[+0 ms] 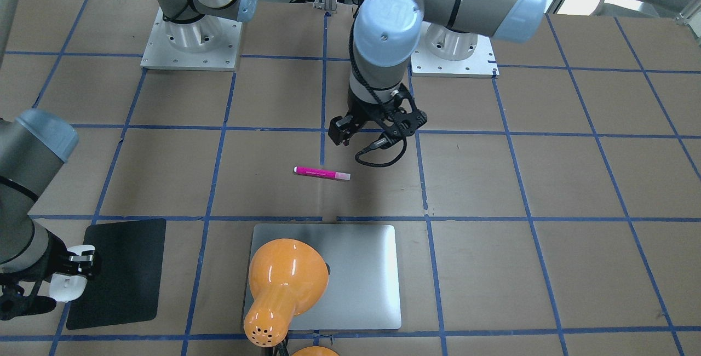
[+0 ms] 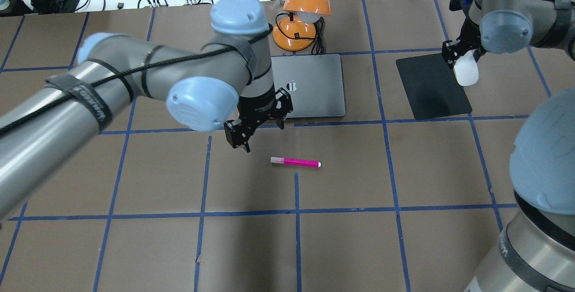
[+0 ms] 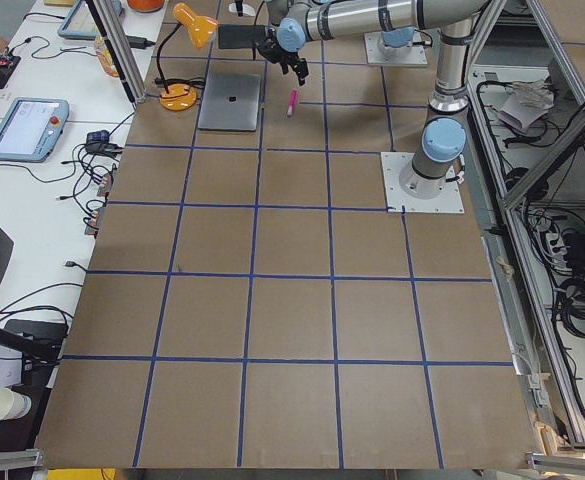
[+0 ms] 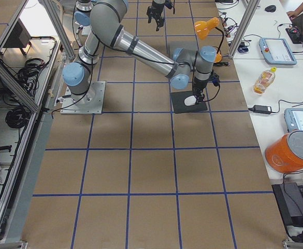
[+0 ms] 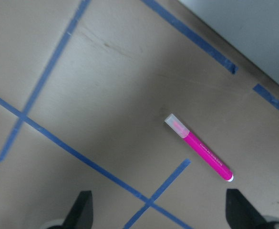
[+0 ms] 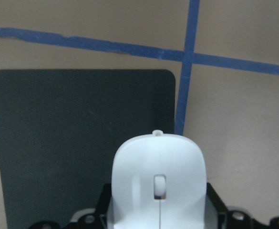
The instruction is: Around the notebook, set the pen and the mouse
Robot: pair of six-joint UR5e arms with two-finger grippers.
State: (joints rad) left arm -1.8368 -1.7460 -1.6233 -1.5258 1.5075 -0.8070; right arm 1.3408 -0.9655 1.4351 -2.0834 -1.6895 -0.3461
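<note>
While the right gripper [image 2: 462, 57] pinches the mouse [image 2: 466, 74], the spread left gripper [image 5: 160, 212] hangs nearer the pen [image 5: 200, 153], which lies crosswise just beside it.

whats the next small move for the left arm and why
Probably slide the left tool over the pen and lower around it: the tool is open and empty, and the pen lies loose on the table ahead of it, apart from the notebook.

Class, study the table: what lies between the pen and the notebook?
Nothing but brown table covering, crossed by one blue tape line, lies between the pen and the notebook. The front-facing view shows this plainly.
</note>
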